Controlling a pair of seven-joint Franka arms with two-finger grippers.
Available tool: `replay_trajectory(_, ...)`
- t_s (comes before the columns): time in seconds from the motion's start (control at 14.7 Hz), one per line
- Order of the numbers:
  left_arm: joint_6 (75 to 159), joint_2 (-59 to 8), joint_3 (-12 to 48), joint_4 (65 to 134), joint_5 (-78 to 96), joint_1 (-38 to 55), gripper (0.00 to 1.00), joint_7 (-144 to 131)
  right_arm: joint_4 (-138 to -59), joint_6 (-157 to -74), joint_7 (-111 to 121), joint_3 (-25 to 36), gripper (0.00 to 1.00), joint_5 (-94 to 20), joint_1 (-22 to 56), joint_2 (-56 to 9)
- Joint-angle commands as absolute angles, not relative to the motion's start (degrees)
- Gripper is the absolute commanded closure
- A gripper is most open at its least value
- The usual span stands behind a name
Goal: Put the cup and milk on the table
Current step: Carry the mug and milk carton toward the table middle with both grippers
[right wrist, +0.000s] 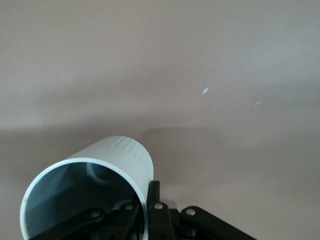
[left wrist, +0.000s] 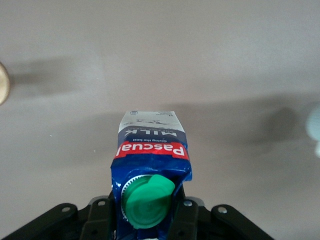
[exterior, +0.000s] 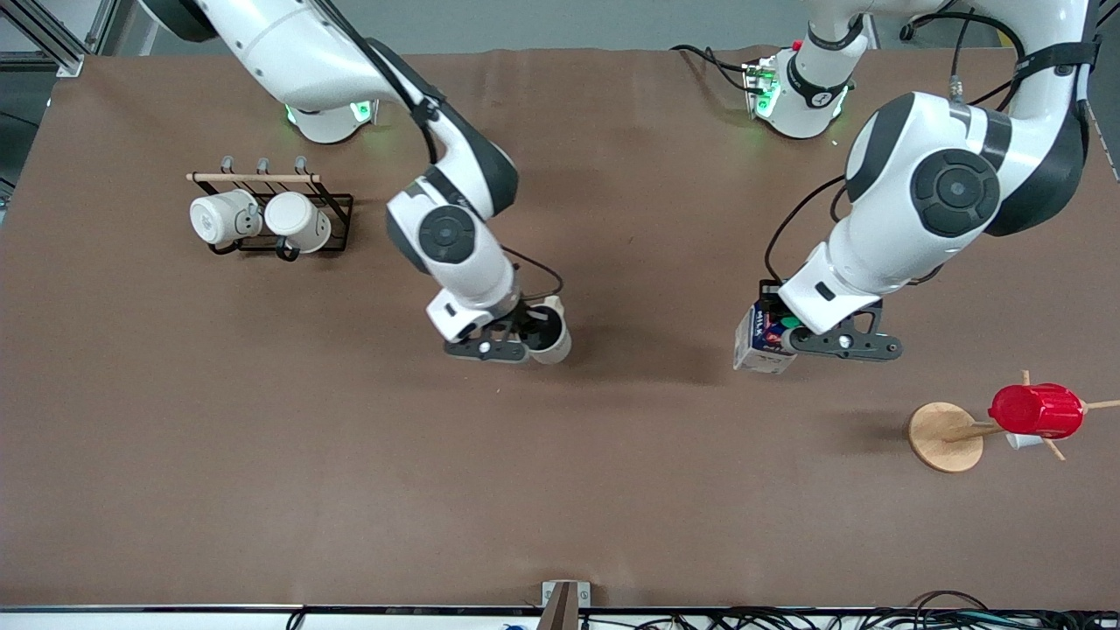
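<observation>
My right gripper (exterior: pixel 535 337) is shut on the rim wall of the cream-beige cup (exterior: pixel 551 334), one finger inside and one outside. It holds the cup over the middle of the brown table (exterior: pixel 560 490). In the right wrist view the cup (right wrist: pixel 115 165) shows its grey inside, pinched by my right gripper (right wrist: pixel 148 202). My left gripper (exterior: pixel 781 337) is shut on the dark-blue milk carton (exterior: pixel 758 341) and holds it over the table toward the left arm's end. In the left wrist view the milk (left wrist: pixel 151 150) shows its green cap and red label between the fingers (left wrist: pixel 186 216) of my left gripper (left wrist: pixel 147 212).
A black rack (exterior: pixel 267 214) with two plain white mugs stands toward the right arm's end. A wooden mug tree (exterior: pixel 945 436) carrying a red ribbed cup (exterior: pixel 1037 409) stands toward the left arm's end, nearer the front camera than the milk.
</observation>
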State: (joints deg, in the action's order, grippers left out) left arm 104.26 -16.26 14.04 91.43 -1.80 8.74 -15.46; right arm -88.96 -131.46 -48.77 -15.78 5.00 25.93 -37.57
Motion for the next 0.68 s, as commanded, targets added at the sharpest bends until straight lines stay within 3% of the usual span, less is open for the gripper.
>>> replay_trajectory(0.0,103.5,-19.3,14.4,89.6,-2.2,11.2,0.59,-20.3,-86.3,-130.8,-51.1,-15.6,0.98,8.2,27.2,-39.3)
replay_trajectory(0.48,110.1,-26.5,14.5,87.5,-1.6,18.4,0.59,-34.7,-87.2,-131.3,-55.1,-15.6,0.94,14.1,29.7,-41.9)
replay_trajectory(0.54,110.1,-27.6,14.5,86.4,-1.6,19.3,0.59,-36.4,-87.1,-131.3,-55.1,-15.7,0.86,14.1,29.9,-42.4)
replay_trajectory(0.61,110.1,-28.4,14.5,85.4,-1.5,20.2,0.59,-38.2,-87.1,-131.3,-55.1,-15.6,0.66,14.1,29.9,-42.7)
